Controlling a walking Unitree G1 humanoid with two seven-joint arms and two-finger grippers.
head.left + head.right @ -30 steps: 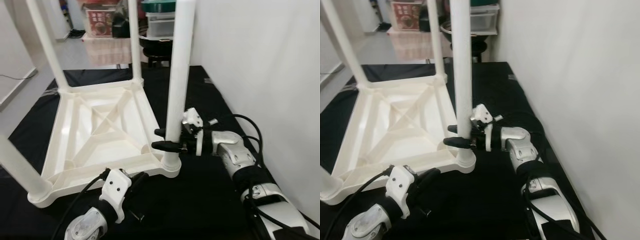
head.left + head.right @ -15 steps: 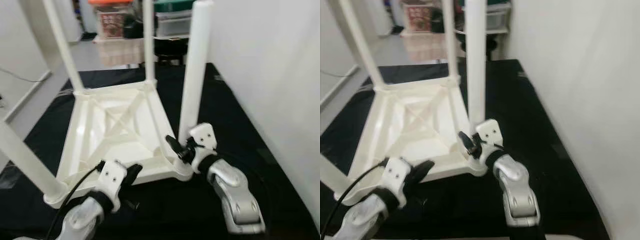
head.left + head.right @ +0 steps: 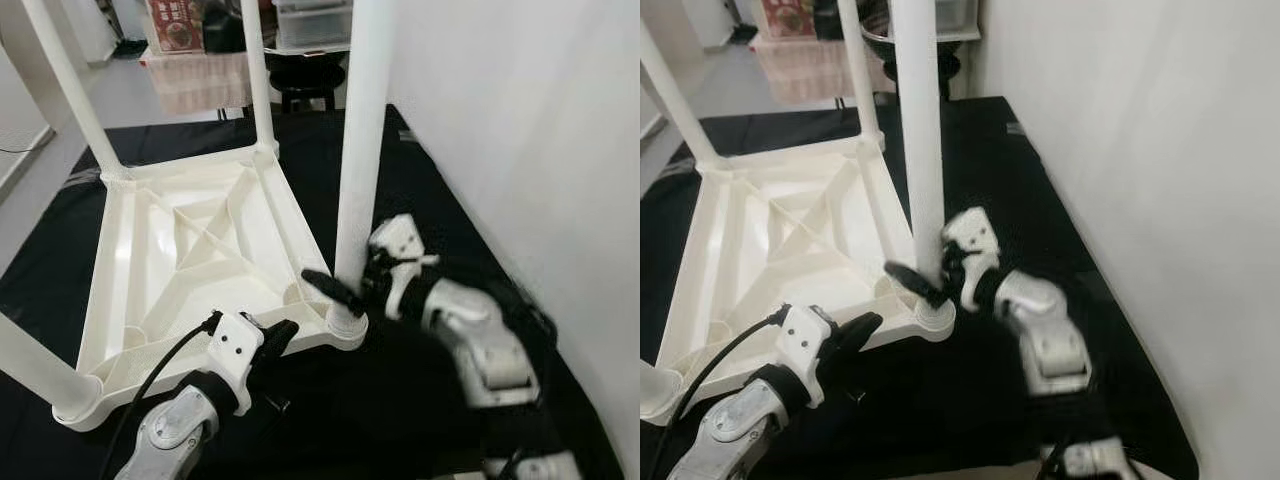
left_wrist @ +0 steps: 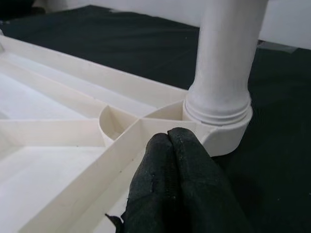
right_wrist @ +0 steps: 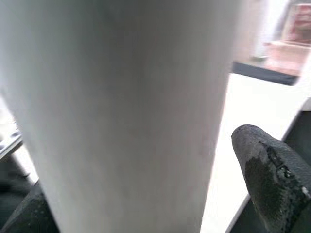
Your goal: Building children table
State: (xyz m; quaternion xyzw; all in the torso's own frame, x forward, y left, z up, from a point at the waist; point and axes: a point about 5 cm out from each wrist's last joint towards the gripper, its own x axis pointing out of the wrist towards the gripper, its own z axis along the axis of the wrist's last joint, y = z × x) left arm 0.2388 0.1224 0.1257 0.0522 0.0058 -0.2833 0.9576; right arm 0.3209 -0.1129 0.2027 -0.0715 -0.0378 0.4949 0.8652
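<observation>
A white plastic children's table [image 3: 190, 250] lies upside down on a black mat, with its legs standing up. The near right leg [image 3: 362, 130] sits in its corner socket [image 3: 345, 322]. My right gripper [image 3: 345, 285] straddles this leg low down, just above the socket. In the right wrist view the leg [image 5: 121, 111] lies between the fingers, and one finger [image 5: 267, 170] stands a little off it. My left gripper [image 3: 285, 332] is shut with nothing in it. Its fingertips [image 4: 170, 141] rest by the table's near rim, a short way from the socket.
The black mat [image 3: 420, 200] covers a raised work table. A white wall [image 3: 520, 150] runs close along the right. A dark stool [image 3: 305, 75] and storage boxes stand behind the table. A small black piece [image 3: 278, 403] lies on the mat near my left gripper.
The camera has shifted. My right gripper has swung round the leg and still straddles it; its arm is blurred. The left gripper stays by the rim.
</observation>
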